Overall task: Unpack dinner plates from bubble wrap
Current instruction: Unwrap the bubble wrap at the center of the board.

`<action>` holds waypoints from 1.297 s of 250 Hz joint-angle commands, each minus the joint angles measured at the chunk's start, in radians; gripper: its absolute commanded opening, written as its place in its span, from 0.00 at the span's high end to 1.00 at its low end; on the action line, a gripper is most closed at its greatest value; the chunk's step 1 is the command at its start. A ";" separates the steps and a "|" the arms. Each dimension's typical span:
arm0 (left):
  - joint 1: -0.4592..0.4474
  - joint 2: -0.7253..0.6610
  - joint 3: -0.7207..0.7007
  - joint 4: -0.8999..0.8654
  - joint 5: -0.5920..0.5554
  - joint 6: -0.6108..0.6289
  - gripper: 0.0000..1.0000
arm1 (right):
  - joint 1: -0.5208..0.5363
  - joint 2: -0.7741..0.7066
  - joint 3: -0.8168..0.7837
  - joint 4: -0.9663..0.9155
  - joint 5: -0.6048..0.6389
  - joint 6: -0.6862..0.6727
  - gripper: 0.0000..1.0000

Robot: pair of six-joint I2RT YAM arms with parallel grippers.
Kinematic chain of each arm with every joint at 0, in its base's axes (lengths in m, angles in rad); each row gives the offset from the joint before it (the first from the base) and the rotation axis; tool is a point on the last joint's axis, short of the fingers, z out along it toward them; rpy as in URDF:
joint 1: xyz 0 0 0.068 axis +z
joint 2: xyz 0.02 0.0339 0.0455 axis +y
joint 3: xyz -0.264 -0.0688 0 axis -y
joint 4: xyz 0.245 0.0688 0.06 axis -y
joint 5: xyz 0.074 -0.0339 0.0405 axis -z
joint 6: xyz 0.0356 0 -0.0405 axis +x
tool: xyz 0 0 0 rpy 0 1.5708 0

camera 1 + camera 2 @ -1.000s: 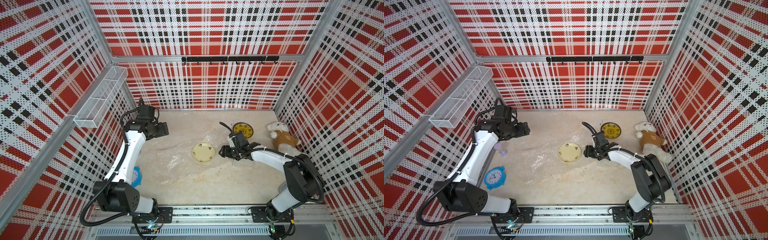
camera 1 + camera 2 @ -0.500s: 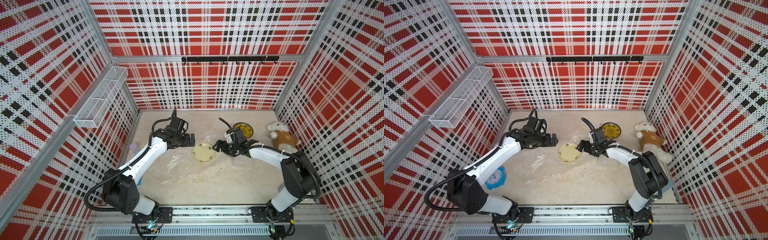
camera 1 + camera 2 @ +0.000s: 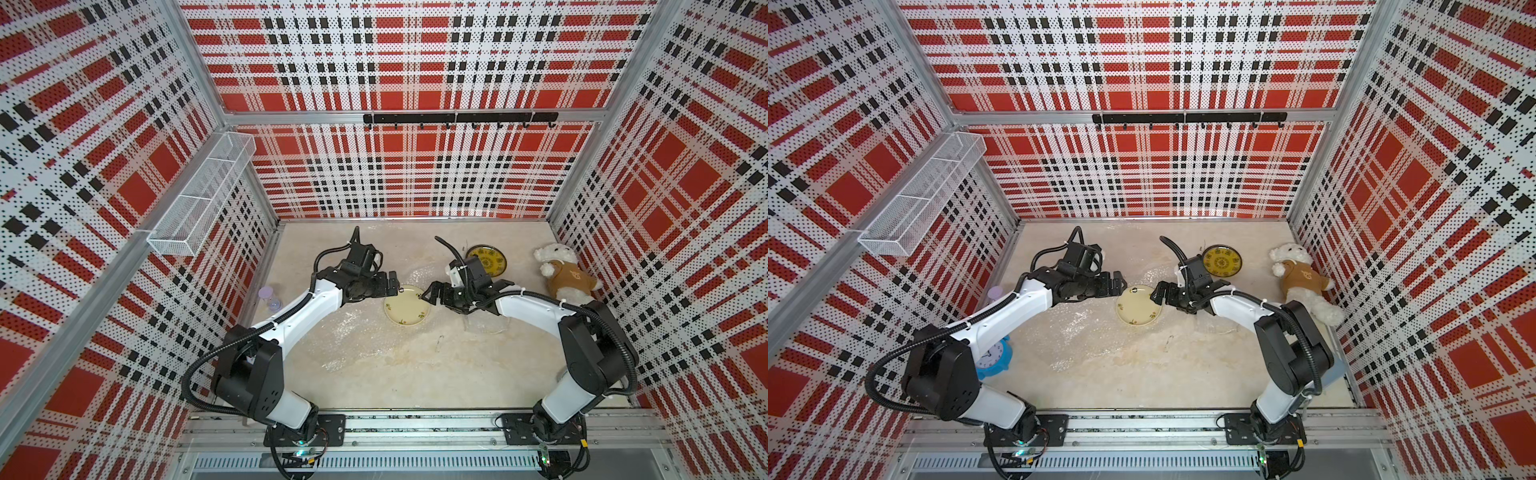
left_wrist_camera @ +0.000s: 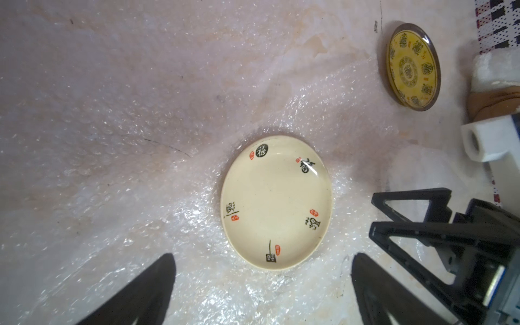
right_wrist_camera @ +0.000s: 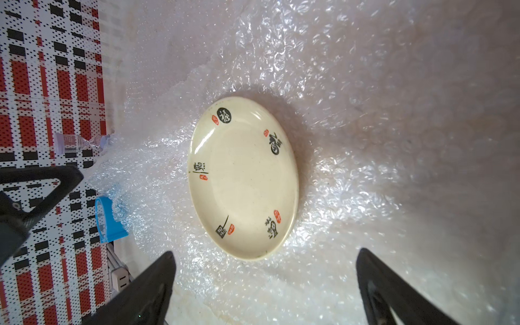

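Cream plate (image 4: 275, 202) bare atop bubble wrap (image 4: 126, 213)

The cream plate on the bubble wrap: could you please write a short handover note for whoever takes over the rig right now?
Left gripper: open, empty, at the cream plate's edge.
Right gripper: open, empty, at the opposite edge.
The cream plate: uncovered, face up on the spread bubble wrap, mid-table.
Yellow plate: unwrapped, on the bare table at the back, near the teddy bear.
Done: both visible plates are out of their wrap.
Left: lift the cream plate off the sheet; check the clear bundle under the right arm. I cannot tell whether it holds another plate.
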State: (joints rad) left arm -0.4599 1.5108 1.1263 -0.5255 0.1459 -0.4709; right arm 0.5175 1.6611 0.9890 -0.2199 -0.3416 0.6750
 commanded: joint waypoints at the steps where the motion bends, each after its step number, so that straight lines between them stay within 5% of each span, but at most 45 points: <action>1: -0.006 0.016 0.001 0.026 -0.003 -0.006 0.01 | 0.006 -0.006 0.008 0.024 0.012 -0.017 0.00; 139: 0.009 0.180 0.028 0.062 0.050 0.031 0.01 | 0.008 -0.023 -0.110 0.064 0.047 -0.004 0.02; 324: 0.216 0.304 0.037 0.194 0.082 0.064 0.01 | 0.009 -0.057 -0.169 0.074 0.080 -0.023 0.03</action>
State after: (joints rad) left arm -0.2653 1.7912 1.1637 -0.3630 0.2234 -0.4141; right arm 0.5220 1.6348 0.8364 -0.1707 -0.2810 0.6628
